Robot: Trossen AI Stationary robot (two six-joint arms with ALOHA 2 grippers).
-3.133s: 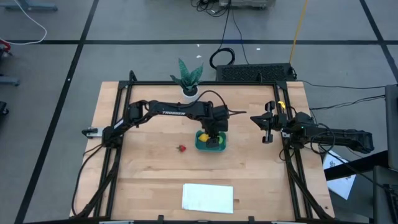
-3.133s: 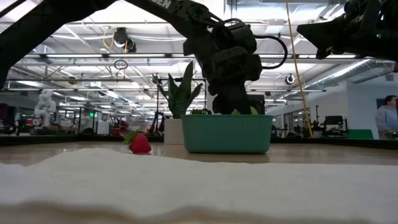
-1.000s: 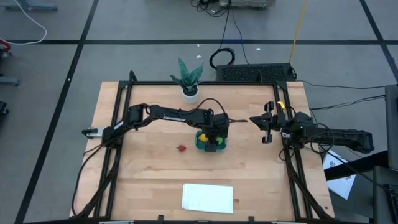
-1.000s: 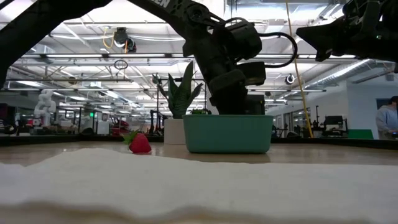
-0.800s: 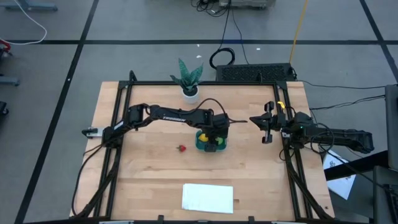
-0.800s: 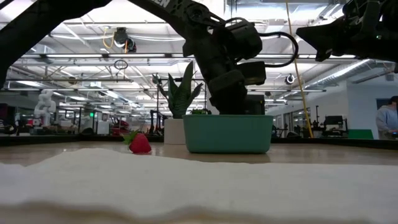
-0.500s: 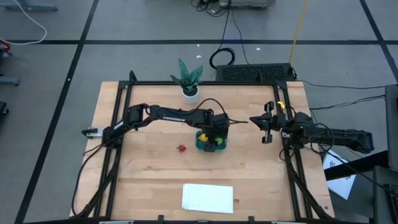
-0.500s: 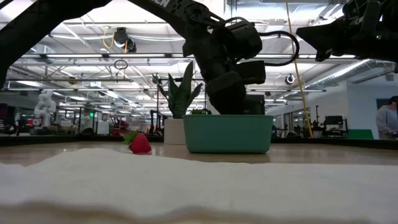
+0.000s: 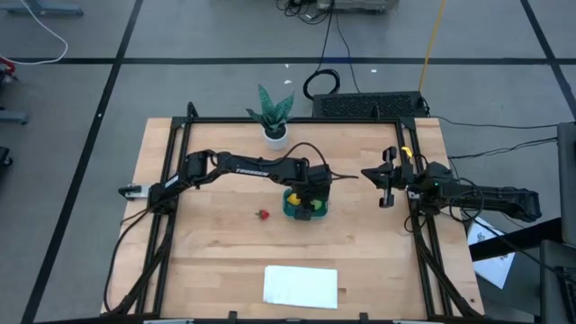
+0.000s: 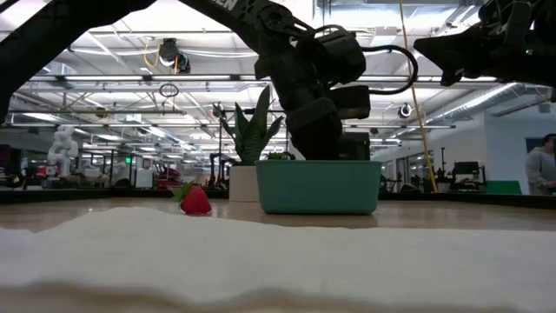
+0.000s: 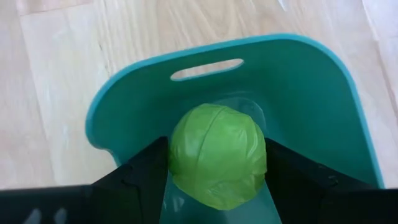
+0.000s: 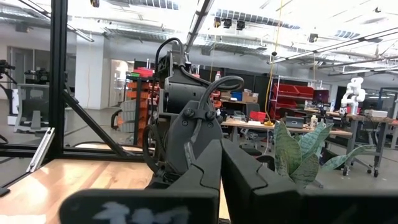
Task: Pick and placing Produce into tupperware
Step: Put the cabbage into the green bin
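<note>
A: Item one, left hand (image 11: 217, 180). Status?

B: Closed around the lime-green ball (image 11: 217, 163), fingers (image 11: 134, 177) pressed to either side, lowered inside the open teal tupperware (image 11: 298, 93). Step in hand, by my reading: placing the ball. Next move calls for parting the fingers so it drops inside the rim.

A: Item two, right hand (image 9: 388, 178)?

B: Waiting at the right edge of the counter (image 9: 216, 261), well apart from the tupperware (image 9: 304, 206). Its own wrist view shows the two fingers (image 12: 205, 171) pressed together, nothing between them.

A: Remaining produce?

B: Yellow lemon-like piece (image 9: 294, 198) already in the tupperware. Red strawberry (image 9: 263, 214) lies on the counter, near the container on the left arm's side; not yet collected.

A: What does each view add?

B: Left wrist view alone shows the grip on the ball. High view alone shows the lemon piece. Low view shows the strawberry (image 10: 195, 200) and the tupperware wall (image 10: 317, 186), contents hidden.
</note>
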